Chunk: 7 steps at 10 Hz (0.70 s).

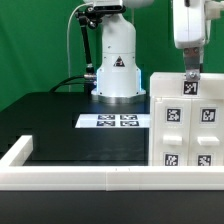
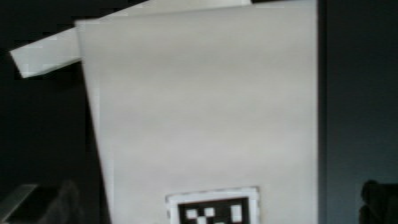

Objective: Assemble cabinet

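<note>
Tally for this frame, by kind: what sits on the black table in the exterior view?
Cabinet, large white tagged block at the exterior view's right, with the gripper at its top: 1
Marker board, flat with tags, in front of the robot base: 1
White rim framing the table: 1
Total: 3

The table point(image 1: 60, 120) is seen from the front and a little above, with the robot base point(image 1: 115, 65) at 12 o'clock. The cabinet point(image 1: 185, 125) is seen very close by the wrist view point(image 2: 205, 110); it is shared by both.
</note>
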Tool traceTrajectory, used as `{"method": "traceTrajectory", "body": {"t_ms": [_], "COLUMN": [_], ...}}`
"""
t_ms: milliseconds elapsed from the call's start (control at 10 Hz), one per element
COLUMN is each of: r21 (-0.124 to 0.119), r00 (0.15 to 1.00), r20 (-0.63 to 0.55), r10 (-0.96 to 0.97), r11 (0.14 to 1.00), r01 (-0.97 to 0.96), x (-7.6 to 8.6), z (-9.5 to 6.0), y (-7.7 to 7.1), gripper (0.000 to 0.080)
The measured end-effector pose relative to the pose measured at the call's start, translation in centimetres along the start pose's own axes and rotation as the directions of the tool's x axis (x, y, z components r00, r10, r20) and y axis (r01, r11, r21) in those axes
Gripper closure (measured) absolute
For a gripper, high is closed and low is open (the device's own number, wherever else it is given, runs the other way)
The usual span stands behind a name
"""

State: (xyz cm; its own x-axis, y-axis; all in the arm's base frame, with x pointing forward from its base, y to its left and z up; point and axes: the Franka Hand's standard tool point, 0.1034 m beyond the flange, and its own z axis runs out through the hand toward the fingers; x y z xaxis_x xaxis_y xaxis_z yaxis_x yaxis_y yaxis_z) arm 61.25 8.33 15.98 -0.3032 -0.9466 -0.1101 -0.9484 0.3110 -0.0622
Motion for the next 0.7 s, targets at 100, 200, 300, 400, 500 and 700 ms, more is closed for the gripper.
{"method": "traceTrajectory", "body": {"t_ms": [100,200,300,400,500,700], "r21": [-0.001,-0.001,-0.002,-0.002,-0.003,-0.004], "r00": [1.000,1.000,1.000,1.000,1.000,1.000], "r20": [0.000,-0.001,-0.001,-0.001,-0.001,-0.002], "r10": [-0.005,-0.010,-0.013,-0.015,-0.018,-0.024], "r11": [1.000,1.000,1.000,1.000,1.000,1.000], "r01": [0.005,0.010,0.013,0.015,0.018,0.024], "x": [-0.03,-0.05,-0.08,-0.09,-0.10,-0.13], "z": [0.04,0.07,0.11,0.14,0.18,0.24], "y": [0.03,0.06,0.08,0.10,0.13,0.17], "gripper": [0.0002,0.0003,0.0003,0.0003,0.0003,0.0003]}}
